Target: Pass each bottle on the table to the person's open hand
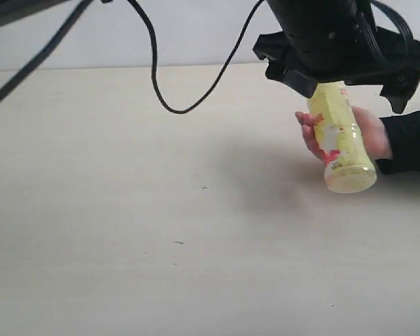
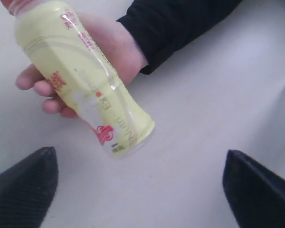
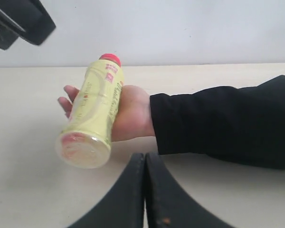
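Person's hand (image 3: 130, 111) (black sleeve (image 3: 218, 123) down to the wrist) lay palm up, low over the table (image 1: 126, 245). Whether its back touched the pale tabletop could not be told. The fingers were only loosely curled, so the hand was mostly open, and it cradled rather than clasped its load.

Across the palm lay the yellow bottle (image 3: 92, 118), tilted. Its red cap (image 3: 109, 58) was raised at the far side of the hand, and its round base jutted past the near edge of the hand toward the exterior camera. Red print ran along the bottle's side.

Above the hand, at the cap end, hung the left gripper (image 2: 141, 190). Its two dark fingers (image 2: 23, 185) were spread wide, clear of both bottle and hand, and nothing was between them.

The right gripper (image 3: 145, 183) (seen only in its own wrist view) sat on the base side of the hand. Its fingers were pressed together along their length and it gripped nothing.

A black cable (image 1: 161, 91) drooped in a loop over the table, well apart from the hand on the side away from the sleeve.
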You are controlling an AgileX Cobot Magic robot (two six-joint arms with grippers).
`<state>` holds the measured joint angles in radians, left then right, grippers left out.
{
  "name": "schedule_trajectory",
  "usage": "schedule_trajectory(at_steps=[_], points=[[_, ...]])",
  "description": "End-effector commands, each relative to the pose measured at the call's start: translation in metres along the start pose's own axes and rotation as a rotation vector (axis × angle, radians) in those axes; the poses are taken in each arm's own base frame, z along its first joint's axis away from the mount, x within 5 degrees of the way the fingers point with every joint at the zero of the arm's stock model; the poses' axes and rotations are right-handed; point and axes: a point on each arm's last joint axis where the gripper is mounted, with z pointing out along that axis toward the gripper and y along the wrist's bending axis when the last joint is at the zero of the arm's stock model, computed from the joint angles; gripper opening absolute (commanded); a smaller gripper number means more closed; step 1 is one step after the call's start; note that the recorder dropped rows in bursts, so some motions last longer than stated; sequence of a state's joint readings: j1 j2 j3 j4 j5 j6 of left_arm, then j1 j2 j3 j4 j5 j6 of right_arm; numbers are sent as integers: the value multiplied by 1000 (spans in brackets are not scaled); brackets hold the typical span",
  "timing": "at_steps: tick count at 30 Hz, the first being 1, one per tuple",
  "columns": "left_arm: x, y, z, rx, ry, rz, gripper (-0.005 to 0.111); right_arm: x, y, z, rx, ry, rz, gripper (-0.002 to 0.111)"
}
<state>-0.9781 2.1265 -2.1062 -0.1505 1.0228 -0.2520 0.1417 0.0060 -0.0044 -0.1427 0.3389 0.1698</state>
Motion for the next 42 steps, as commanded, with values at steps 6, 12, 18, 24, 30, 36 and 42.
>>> schedule_trajectory(at_steps=[6,12,18,24,30,36,42], points=[[7,-6,-57,26,-45,76,2,1,0,0,-6,-7,2,0],[35,0,-91,30,-87,107,0,1,0,0,-6,-7,2,0],[78,10,-130,29,-123,161,0,1,0,0,-6,-7,2,0],[126,18,-196,50,-238,191,0,1,0,0,-6,-7,2,0],[171,24,-256,68,-261,214,0,1,0,0,-6,-7,2,0],[194,25,-299,96,-370,232,0,1,0,0,-6,-7,2,0],[207,27,-321,113,-438,240,0,1,0,0,-6,-7,2,0]])
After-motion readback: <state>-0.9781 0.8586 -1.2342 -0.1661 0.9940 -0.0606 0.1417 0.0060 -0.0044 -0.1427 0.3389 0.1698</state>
